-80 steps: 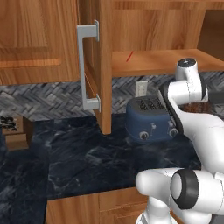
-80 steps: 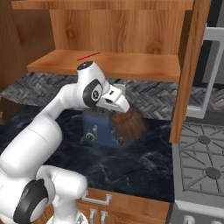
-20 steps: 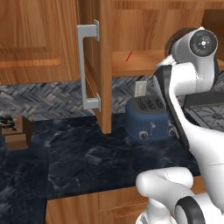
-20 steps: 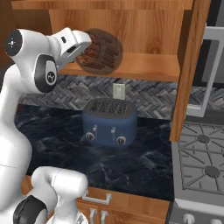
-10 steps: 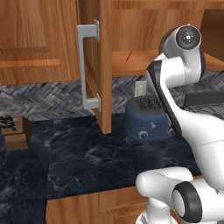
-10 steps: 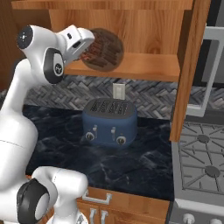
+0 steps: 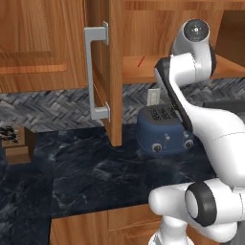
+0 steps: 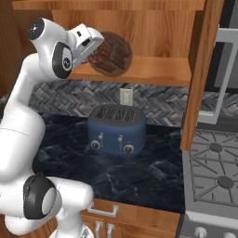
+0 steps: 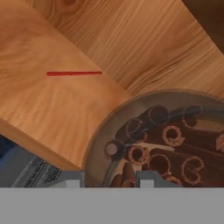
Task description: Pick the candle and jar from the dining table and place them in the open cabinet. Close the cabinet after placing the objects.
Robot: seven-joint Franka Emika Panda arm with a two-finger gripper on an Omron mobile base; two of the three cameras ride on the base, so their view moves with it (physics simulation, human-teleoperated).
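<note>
**Operator:** Pincer [image 8: 95,50] status: clamped on the jar [image 8: 110,52], jaws part-way apart around its body. From the right base view I read the jar at shelf height, at the front lip of the cabinet shelf [image 8: 153,69] and overlapping it. Four seconds back I had it low, in front of the toaster [image 8: 116,129]; over the last second the arm has carried it forward, towards the opening.

**Supervisor:** Meaning for the task?

**Operator:** Lift appears done; insertion is the step in hand. I judge the jar not yet set down. The candle is visible to me here, on the shelf, so that item is already in the cabinet; closing the cabinet remains outstanding.

**Supervisor:** Edges and clearance?

**Operator:** In the hand view the shelf's front edge [image 9: 39,142] runs diagonally just beside the jar, with bare wood beyond it up to the back panel. The thin red candle [image 9: 74,73] lies on that board. The open door [image 7: 112,72] stands well to the left, its bar handle [image 7: 95,72] facing outward. The toaster sits directly below on the bench [image 8: 158,172], so a drop at the lip would likely strike it.
</note>
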